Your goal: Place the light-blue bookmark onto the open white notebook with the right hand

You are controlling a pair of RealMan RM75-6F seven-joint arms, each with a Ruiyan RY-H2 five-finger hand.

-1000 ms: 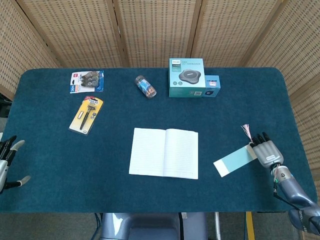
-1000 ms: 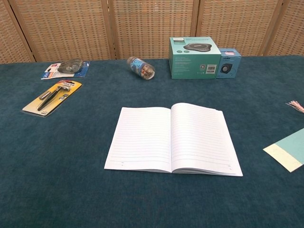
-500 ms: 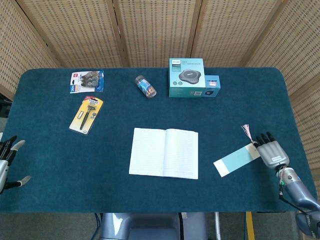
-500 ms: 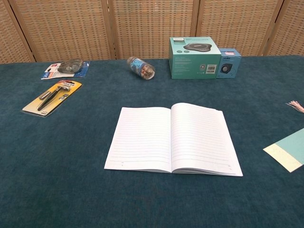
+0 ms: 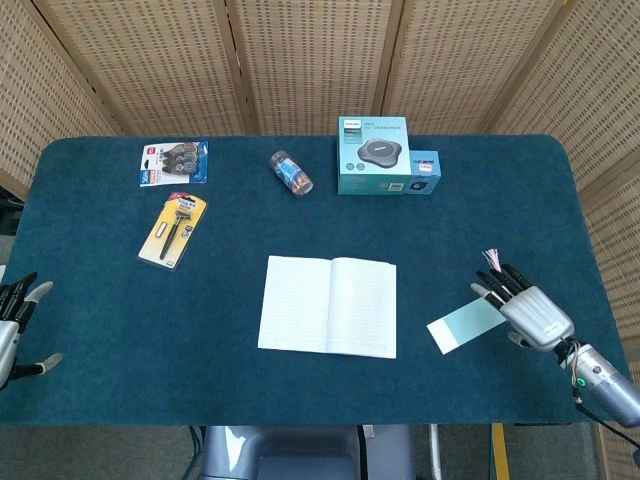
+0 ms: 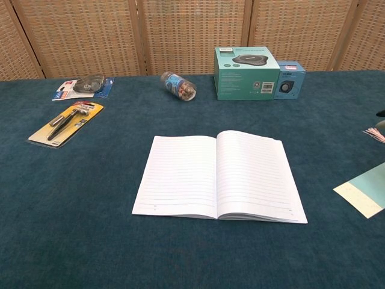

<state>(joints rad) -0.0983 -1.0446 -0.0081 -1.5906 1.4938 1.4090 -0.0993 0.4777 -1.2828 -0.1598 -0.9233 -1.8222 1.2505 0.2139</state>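
The right hand (image 5: 527, 309) is being held low at the right side of the table (image 5: 100, 330), fingers spread and extended over the right end of the light-blue bookmark (image 5: 466, 323); whether they are touching it cannot be told. The bookmark is lying flat just left of the hand, its pink tassel (image 5: 491, 260) on the far side, apart from the open white notebook (image 5: 328, 306) further left. The left hand (image 5: 14, 322) is being kept spread at the near left edge.
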